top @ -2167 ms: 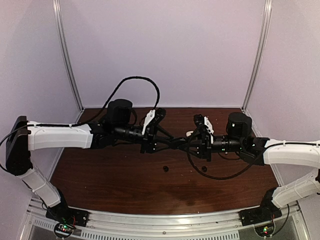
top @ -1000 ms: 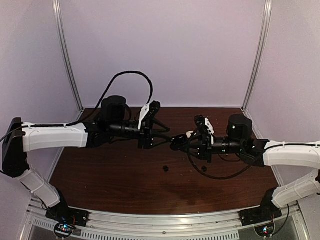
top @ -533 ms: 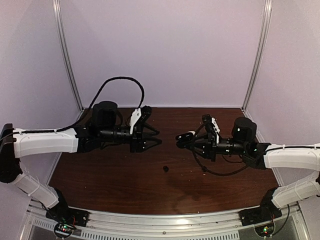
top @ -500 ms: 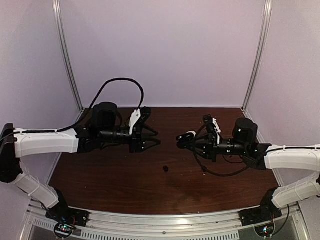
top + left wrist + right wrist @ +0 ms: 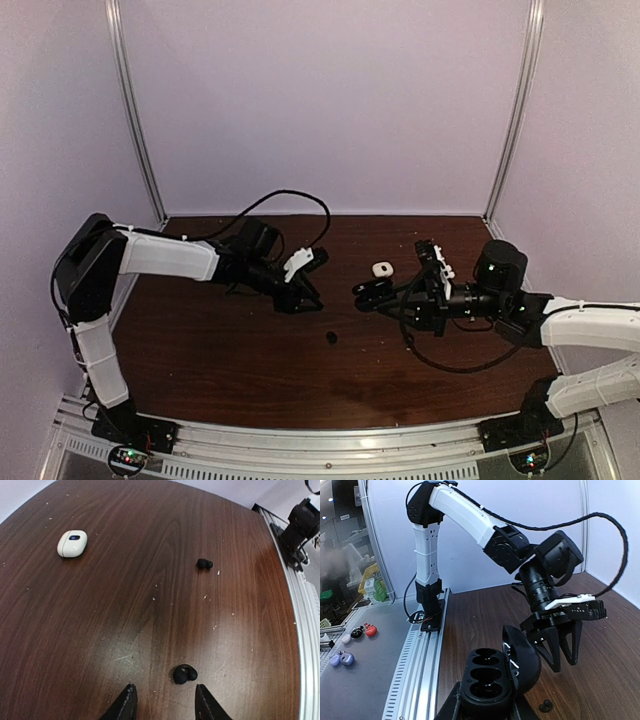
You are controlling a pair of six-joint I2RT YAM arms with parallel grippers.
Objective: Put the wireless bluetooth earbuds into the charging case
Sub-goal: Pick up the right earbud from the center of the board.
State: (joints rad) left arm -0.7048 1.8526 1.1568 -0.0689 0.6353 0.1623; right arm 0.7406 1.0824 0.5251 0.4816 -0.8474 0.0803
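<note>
Only right-wrist view, black case (image 5: 487, 682) open

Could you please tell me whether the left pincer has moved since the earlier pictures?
Yes. The left pincer has drawn back leftward: earlier its tips reached right of the black earbud; now they sit left of it.

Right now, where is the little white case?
In the top view the white case lies on the table toward the back, near the middle, just behind the open black case in the right gripper.
</note>
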